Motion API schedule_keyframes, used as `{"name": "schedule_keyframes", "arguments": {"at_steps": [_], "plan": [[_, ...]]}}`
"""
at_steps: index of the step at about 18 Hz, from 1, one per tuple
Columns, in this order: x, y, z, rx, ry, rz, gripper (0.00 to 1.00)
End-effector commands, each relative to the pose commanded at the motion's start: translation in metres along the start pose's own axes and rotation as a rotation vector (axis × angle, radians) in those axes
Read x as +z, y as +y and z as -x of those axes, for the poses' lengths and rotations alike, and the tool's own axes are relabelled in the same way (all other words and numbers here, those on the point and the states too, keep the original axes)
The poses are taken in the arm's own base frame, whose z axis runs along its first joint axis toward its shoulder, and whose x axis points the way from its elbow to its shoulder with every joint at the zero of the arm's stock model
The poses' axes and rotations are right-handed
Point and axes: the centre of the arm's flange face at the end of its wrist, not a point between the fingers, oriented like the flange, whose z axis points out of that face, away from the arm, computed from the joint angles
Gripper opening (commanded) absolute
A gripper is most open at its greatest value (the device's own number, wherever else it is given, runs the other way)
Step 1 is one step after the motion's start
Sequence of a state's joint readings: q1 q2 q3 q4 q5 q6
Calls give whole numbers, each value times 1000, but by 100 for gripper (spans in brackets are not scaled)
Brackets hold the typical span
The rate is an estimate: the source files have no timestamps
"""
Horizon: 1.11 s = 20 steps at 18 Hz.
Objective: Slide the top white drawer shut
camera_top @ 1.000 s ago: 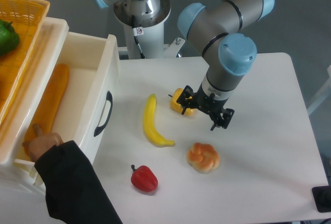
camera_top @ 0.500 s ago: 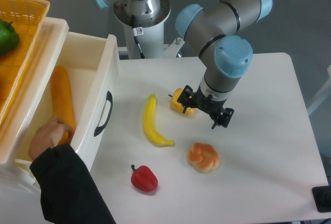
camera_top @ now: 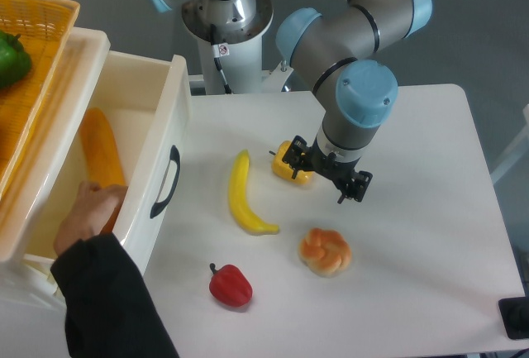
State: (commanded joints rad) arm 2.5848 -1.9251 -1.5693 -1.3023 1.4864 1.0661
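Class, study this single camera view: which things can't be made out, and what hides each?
- Top white drawer: near end covered by a person's hand and sleeve.
- Orange wicker basket: cut off by the left edge.
- Lower drawer: not visible.

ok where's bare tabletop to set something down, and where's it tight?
Free: the right side of the table, past the gripper and bun; also the strip between the top white drawer and banana. Crowded: the centre, with yellow pepper, banana, bun and red pepper. A person's hand is inside the drawer.
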Motion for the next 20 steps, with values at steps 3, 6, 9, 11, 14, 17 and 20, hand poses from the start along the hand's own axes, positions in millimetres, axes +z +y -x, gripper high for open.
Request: {"name": "schedule_keyframes", "arguments": {"at_steps": [3,6,9,11,14,17,20], "plan": [[-1,-1,1,-16,-4,-2,100],[-4,-2,3,-20,-12,-7,100],[-2,-3,3,-20,-11,-5,100],[-4,-3,4,-19,-15,-7,100],[-6,-4,5,-21,-21,-10,100],[-7,-2,7,-27,-20,-15,100],[-10,0,10,-31,-23,-23,100]]}}
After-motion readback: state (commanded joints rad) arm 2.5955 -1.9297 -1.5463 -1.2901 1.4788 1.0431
